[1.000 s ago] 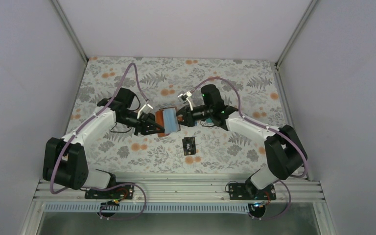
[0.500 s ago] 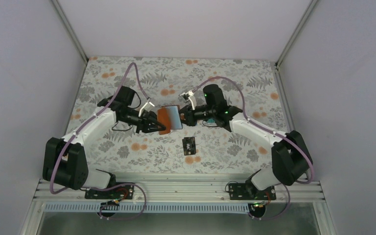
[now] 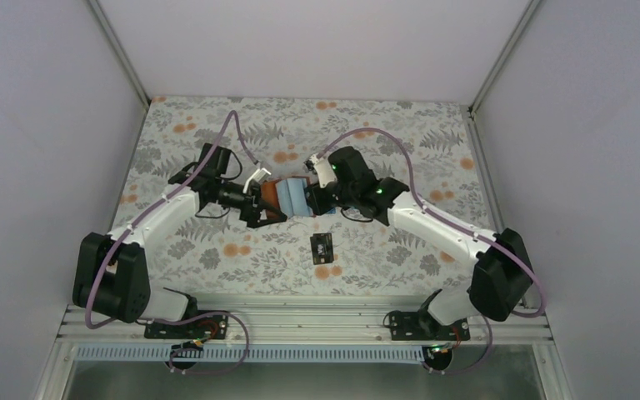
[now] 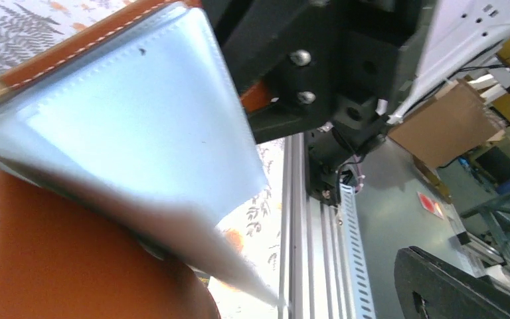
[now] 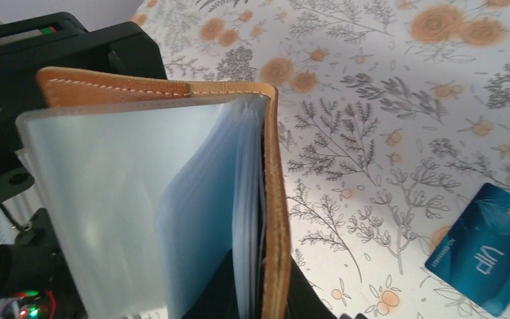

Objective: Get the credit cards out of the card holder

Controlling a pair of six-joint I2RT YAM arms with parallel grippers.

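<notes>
Card holder (image 3: 287, 198) up on edge just above the middle of the bench (image 3: 217, 125), leaves fanned open between two claws. At its 9 o'clock, left claw (image 3: 265, 205) open at the brown leather cover, going by the top view; own fingers absent from the left wrist view, filled instead by leather and one blurred pale sleeve (image 4: 139, 126). At its 3 o'clock, right claw (image 3: 315, 198) pressed close against the open side; pinching the holder. Flat on the bench at the holder's 5 o'clock, black card (image 3: 322, 247); in the right wrist view, blue card (image 5: 488, 246) at 4 o'clock, cut off by the frame. Likely light, leather supple, sleeves floppy and slick, cards thin but stiff: best pinned by the stitched cover while taking a card by its exposed short edge. Contents of the sleeves not to be made out.
</notes>
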